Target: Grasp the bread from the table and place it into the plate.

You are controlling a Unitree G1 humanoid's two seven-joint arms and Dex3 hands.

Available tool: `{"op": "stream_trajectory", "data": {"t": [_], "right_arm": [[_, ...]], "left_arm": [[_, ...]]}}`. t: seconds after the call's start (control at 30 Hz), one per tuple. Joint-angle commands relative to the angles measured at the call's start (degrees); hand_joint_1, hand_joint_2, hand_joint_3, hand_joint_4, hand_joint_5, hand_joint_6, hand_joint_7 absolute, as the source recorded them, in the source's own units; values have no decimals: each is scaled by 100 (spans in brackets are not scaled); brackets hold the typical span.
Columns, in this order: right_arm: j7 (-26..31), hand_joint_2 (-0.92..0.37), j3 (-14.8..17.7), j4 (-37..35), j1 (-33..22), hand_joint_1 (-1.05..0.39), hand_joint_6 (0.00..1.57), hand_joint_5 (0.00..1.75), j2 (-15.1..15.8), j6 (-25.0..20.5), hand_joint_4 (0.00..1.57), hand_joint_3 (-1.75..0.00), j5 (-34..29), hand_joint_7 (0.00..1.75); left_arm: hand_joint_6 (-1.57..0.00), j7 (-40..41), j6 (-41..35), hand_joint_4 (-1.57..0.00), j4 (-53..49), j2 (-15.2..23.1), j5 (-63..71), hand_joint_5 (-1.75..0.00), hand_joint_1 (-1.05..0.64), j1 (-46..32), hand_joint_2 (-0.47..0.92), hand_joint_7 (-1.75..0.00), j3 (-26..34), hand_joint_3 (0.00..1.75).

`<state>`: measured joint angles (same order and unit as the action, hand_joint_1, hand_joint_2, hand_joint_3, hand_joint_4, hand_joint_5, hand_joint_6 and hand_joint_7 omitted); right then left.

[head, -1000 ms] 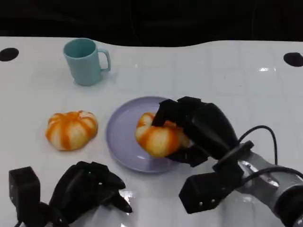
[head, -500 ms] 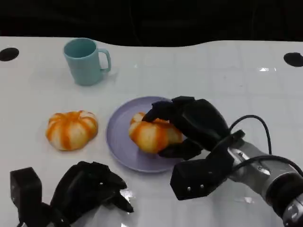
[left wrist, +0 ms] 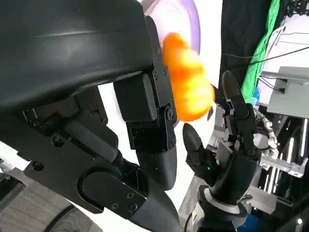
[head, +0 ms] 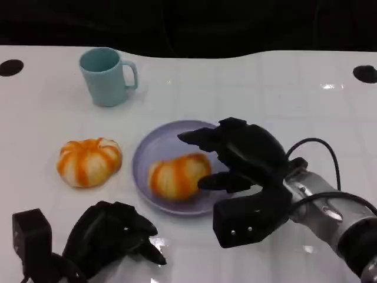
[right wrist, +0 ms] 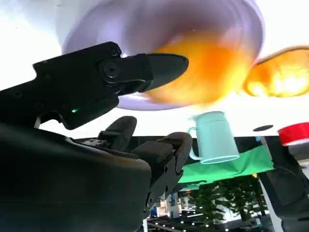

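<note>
An orange-and-white striped bread (head: 177, 177) lies on the lilac plate (head: 160, 144), towards its front left. My right hand (head: 244, 156) hovers over the plate's right side with its fingers spread; it holds nothing, and the thumb lies close to the bread's right end. A second, similar bread (head: 89, 161) sits on the table left of the plate. My left hand (head: 109, 233) rests low at the front left, fingers curled in on nothing. In the right wrist view the bread (right wrist: 212, 67) is blurred beyond my spread fingers (right wrist: 120, 72), on the plate (right wrist: 145, 24).
A light blue mug (head: 106, 76) stands at the back left, handle to the right. Black round marks sit at the far left (head: 10, 67) and far right (head: 365, 73) of the white table. A black cable (head: 321, 147) loops off my right wrist.
My right hand carried the bread leftward over the plate and let it go. The bread now lies on the plate further left, and the fingers have opened away from it. The left hand stayed put.
</note>
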<state>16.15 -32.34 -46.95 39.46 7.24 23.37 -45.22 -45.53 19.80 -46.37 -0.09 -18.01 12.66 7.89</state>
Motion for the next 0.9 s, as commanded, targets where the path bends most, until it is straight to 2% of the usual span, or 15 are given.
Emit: {"op": "stream_trajectory", "data": {"t": [0.03, 0.27, 0.43, 0.67, 0.77, 0.8, 0.87, 0.9], "right_arm": [[-221, -92, 25, 384, -172, -80, 27, 50, 180, -132, 16, -37, 52, 8], [-626, -92, 125, 877, -425, -83, 23, 47, 380, -211, 12, -39, 195, 4], [-814, -92, 296, 1347, -719, -82, 26, 50, 587, -103, 16, -40, 389, 5], [-524, -92, 526, 1650, -1162, -72, 45, 60, 700, 293, 36, -34, 594, 13], [-375, -92, 652, 1751, -1386, -68, 57, 66, 734, 488, 49, -30, 712, 18], [-341, -92, 703, 1807, -1465, -66, 64, 73, 744, 543, 57, -28, 750, 21], [-240, -92, 807, 1886, -1614, -64, 70, 93, 755, 706, 60, -26, 844, 29], [-179, -92, 852, 1901, -1674, -61, 72, 116, 755, 802, 61, -21, 892, 46]], "left_arm": [[-157, 25, -97, -157, 73, 78, 15, -37, -104, -85, 70, -18, -6, 0], [-157, 79, -175, -157, 190, 81, 40, -38, -105, -131, 70, -20, -30, 0], [-157, 120, -219, -157, 254, 79, 32, -38, -105, -162, 71, -20, -46, 0], [-157, 95, -128, -157, 163, 108, 76, -38, -105, -142, 72, -20, -70, 1], [-157, 92, -31, -157, 99, 103, 115, -38, -104, -140, 72, -20, -92, 1], [-157, 120, -15, -157, 103, 100, 136, -38, -104, -147, 72, -20, -106, 1], [-157, 153, 6, -157, 111, 90, 159, -38, -105, -157, 72, -20, -123, 1], [-157, 144, 21, -156, 104, 87, 160, -38, -105, -156, 73, -20, -124, 1]]}}
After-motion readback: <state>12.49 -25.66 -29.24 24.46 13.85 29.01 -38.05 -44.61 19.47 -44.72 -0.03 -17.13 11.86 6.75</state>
